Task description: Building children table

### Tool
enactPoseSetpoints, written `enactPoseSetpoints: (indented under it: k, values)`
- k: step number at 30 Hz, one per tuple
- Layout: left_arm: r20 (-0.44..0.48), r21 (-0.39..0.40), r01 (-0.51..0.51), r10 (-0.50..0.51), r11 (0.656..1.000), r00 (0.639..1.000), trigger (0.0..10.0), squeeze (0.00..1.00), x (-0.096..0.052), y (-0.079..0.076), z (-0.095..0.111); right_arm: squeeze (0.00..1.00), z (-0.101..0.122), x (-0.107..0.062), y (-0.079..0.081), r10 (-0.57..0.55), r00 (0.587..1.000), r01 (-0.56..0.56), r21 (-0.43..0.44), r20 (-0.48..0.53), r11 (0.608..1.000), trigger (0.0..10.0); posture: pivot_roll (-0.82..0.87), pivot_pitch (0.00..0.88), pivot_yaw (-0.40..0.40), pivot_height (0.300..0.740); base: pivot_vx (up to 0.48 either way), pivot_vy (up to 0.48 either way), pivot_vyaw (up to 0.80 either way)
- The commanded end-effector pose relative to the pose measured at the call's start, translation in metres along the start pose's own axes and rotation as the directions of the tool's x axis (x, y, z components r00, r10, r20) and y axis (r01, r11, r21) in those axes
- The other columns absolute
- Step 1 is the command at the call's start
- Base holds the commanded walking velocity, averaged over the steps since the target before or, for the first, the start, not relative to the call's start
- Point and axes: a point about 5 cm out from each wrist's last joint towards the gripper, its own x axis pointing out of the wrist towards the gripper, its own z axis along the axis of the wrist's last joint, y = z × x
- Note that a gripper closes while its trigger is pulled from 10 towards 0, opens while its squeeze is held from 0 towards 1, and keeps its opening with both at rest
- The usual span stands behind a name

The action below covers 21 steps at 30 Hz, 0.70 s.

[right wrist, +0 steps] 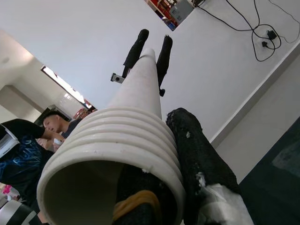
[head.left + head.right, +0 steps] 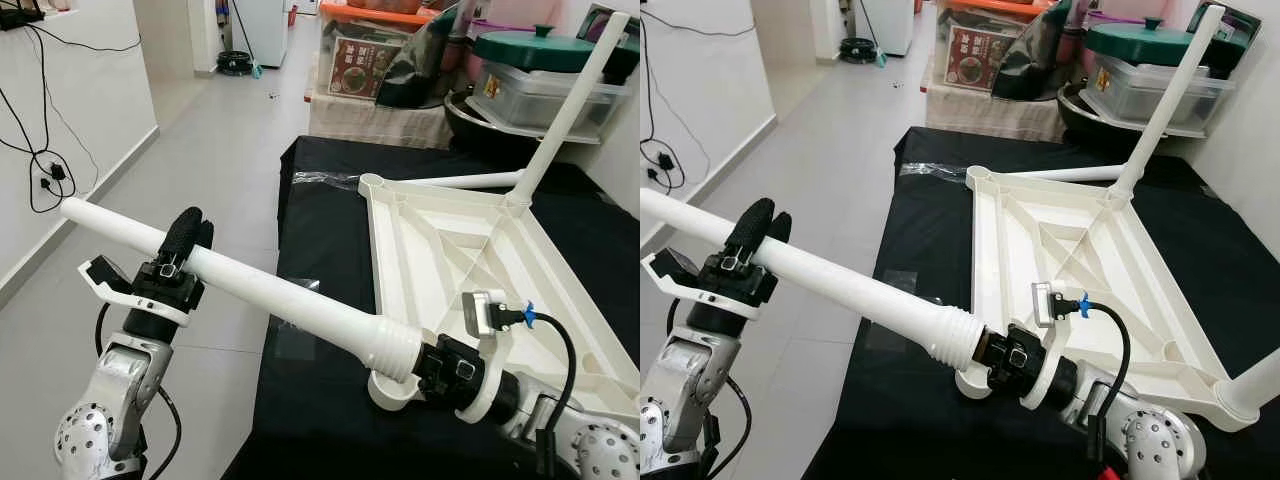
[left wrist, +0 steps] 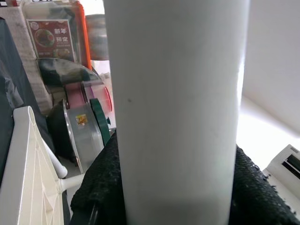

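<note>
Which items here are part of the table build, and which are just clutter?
Part of the job:
- loose leg, held by left hand and right hand
- upturned tabletop
- fitted leg
- corner socket

Lying about:
- storage tub
- green lid
- wall cables
- red box

Loose leg (image 2: 270,290) left of tabletop (image 2: 440,250)

Long white plastic table leg (image 2: 250,283) with ribbed threaded end, held near-horizontal beside upside-down white plastic ribbed tabletop (image 2: 455,250), which has legs already fitted.
</note>
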Motion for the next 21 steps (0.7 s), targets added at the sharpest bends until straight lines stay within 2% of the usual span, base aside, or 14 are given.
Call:
enactPoseSetpoints:
  k: [1,7,8,9,10,15,17,20,21]
  values:
    - [0.007,0.014,-0.028,0.028,1.0,1.0,0.0,0.0,-0.001,0.002,0.0,0.0,0.001,0.003,0.005,0.066,0.998,-0.066,0.015,-0.002,0.998,0.0,0.06,0.021,-0.093,0.74,0.0,0.0,0.0]
    - [0.0,0.042,-0.033,0.033,0.999,0.999,0.0,0.0,-0.001,0.0,0.0,0.0,0.001,0.006,0.006,0.083,0.997,-0.083,0.008,-0.004,0.997,0.0,0.06,0.022,-0.092,0.74,0.0,0.0,0.0]
    - [-0.006,0.049,-0.031,0.031,0.998,0.999,10.0,0.0,0.001,-0.001,0.0,0.0,0.002,0.008,0.006,0.08,0.997,-0.08,0.003,0.002,0.997,10.0,0.06,0.022,-0.093,0.74,0.0,0.0,0.0]
    - [-0.01,0.054,-0.03,0.03,0.998,0.999,10.0,0.0,0.002,-0.002,-0.001,0.0,0.003,0.009,0.006,0.078,0.997,-0.078,-0.001,0.007,0.997,10.0,0.06,0.022,-0.093,0.74,0.0,0.0,0.0]
    - [-0.008,0.059,-0.034,0.034,0.998,0.999,10.0,0.0,0.003,-0.002,0.0,1.0,0.004,0.009,0.006,0.076,0.997,-0.076,-0.001,0.013,0.997,10.0,0.06,0.024,-0.094,0.74,0.0,0.0,0.0]
    - [0.003,0.058,-0.039,0.039,0.998,0.999,10.0,0.0,0.005,-0.003,0.002,1.0,0.004,0.006,0.008,0.098,0.995,-0.098,-0.002,0.009,0.995,10.0,0.06,0.027,-0.091,0.74,0.0,0.0,0.0]
    - [-0.032,0.096,-0.049,0.052,0.994,0.998,10.0,0.0,0.004,-0.001,0.001,1.0,-0.001,-0.002,0.005,0.075,0.996,-0.076,0.0,-0.048,0.997,10.0,0.06,0.013,-0.091,0.74,0.0,0.0,0.0]
    - [-0.038,0.101,-0.046,0.05,0.994,0.998,10.0,0.0,0.004,-0.002,0.001,1.0,-0.002,-0.006,0.006,0.076,0.994,-0.077,-0.005,-0.075,0.997,10.0,0.07,0.01,-0.093,0.74,0.0,0.0,0.0]
    - [-0.033,0.099,-0.038,0.041,0.994,0.999,10.0,0.0,0.005,-0.005,0.002,0.0,-0.002,-0.014,0.006,0.069,0.991,-0.072,-0.026,-0.115,0.997,10.0,0.06,0.006,-0.091,0.74,0.0,0.0,0.0]
